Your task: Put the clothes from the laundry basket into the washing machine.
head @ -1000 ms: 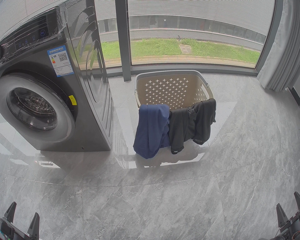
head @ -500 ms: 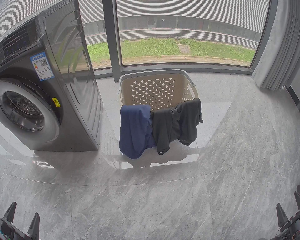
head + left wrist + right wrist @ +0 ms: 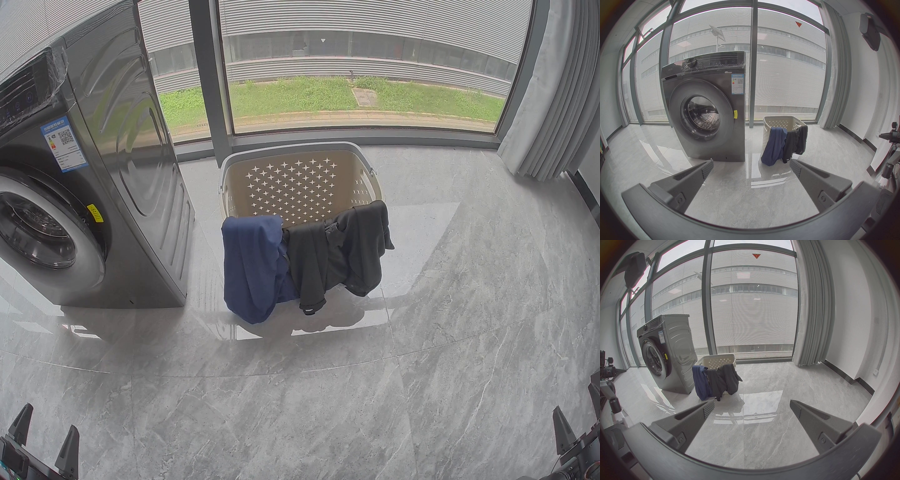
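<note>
A dark blue garment (image 3: 253,265) and a dark grey garment (image 3: 340,250) are draped over the rim of the beige perforated laundry basket (image 3: 300,181), beside the grey washing machine (image 3: 125,156). The left tool (image 3: 750,162) and right tool (image 3: 750,402) are spread and empty. The approach is judged in hand; next, a garment must be pinched.

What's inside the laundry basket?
The basket shows a bare back wall with star-shaped holes. A blue garment and a dark garment hang over its front rim. They hide the bottom, so I cannot tell what lies there.
</note>
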`<state>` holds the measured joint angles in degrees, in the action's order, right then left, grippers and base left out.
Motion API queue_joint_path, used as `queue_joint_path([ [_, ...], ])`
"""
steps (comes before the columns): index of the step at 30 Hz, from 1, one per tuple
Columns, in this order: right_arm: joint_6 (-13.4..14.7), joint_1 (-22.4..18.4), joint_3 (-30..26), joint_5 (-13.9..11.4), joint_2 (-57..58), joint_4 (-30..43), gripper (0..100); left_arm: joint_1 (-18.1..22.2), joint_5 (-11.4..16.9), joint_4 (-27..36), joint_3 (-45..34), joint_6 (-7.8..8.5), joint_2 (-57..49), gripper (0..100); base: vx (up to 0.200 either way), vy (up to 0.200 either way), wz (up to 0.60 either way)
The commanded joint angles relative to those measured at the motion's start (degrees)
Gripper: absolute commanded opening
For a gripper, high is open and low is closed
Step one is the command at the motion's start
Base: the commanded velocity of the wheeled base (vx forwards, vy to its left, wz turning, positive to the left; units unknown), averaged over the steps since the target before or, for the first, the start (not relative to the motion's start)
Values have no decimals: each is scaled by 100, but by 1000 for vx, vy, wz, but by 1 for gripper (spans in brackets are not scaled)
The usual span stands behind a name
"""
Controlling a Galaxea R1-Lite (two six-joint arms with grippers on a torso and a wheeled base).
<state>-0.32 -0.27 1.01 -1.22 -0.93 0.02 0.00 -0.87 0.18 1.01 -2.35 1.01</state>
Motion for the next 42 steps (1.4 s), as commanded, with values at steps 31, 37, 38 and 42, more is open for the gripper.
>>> queue_joint_path([
  [31,-3,0,-101,-1,66,-2,100,0,-1,-1,-84,-2,-66,100,129,-13,0],
  [37,-3,0,-101,-1,66,6,100,0,-1,-1,-84,-2,-66,100,0,-133,0],
  [38,-3,0,-92,-1,66,-2,100,0,-1,-1,-84,-2,-66,100,0,0,0],
  [42,-3,0,-101,-1,66,6,100,0,-1,-1,-84,-2,-66,100,0,0,0],
])
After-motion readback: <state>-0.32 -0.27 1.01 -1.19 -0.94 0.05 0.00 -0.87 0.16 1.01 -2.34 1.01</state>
